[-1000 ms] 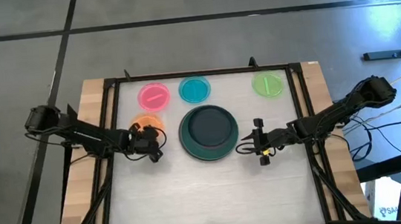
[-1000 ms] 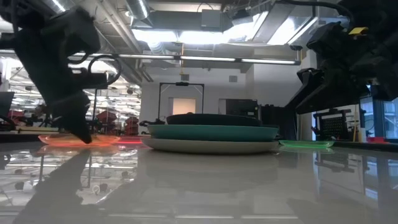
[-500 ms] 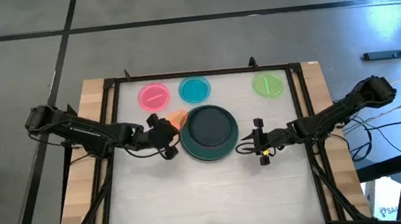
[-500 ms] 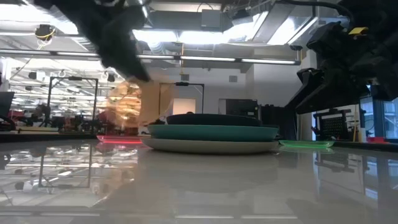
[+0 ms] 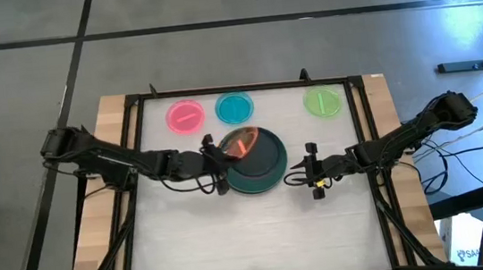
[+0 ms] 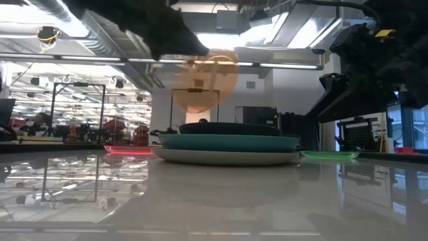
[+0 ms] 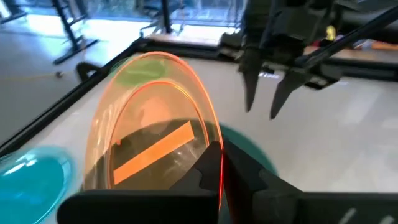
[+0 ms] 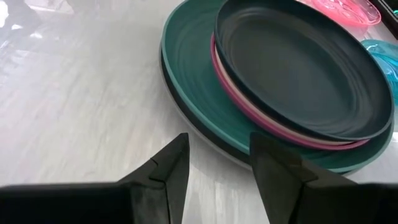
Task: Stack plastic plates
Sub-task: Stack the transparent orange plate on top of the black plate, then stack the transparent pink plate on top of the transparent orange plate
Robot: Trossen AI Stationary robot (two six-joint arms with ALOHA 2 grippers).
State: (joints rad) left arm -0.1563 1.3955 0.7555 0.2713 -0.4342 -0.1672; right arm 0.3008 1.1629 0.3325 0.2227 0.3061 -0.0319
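Note:
A stack of plates (image 5: 253, 161) stands mid-table: black on top (image 8: 292, 59), then magenta and peach rims, a teal one (image 8: 186, 50) and a grey one at the bottom. My left gripper (image 5: 222, 152) is shut on the small translucent orange plate (image 5: 240, 141), held above the stack's left side (image 6: 204, 82). My right gripper (image 5: 315, 174) hangs open just right of the stack, its fingers (image 8: 168, 171) near the grey rim without touching it. The pink (image 5: 186, 116), blue (image 5: 235, 108) and green (image 5: 322, 101) small plates lie flat along the far edge. My left gripper pinches the orange plate by its rim (image 7: 216, 144) between its two fingers, coming from the table's left. The plate is lifted clear above the stack and stands steeply tilted, nearly on edge (image 6: 204, 82), reaching forward and up from the fingers.
The table's frame rails (image 5: 137, 128) run along the left, right and far sides. A broad bare stretch of white tabletop (image 5: 252, 233) lies near of the stack. The right arm (image 7: 267, 81) shows across the stack in the left wrist view.
My left gripper has carried the orange plate from the table's left part rightward and up, over the stack's left side. The plate, which lay flat on the table, is now lifted clear and tipped nearly on edge. The right arm has kept still.

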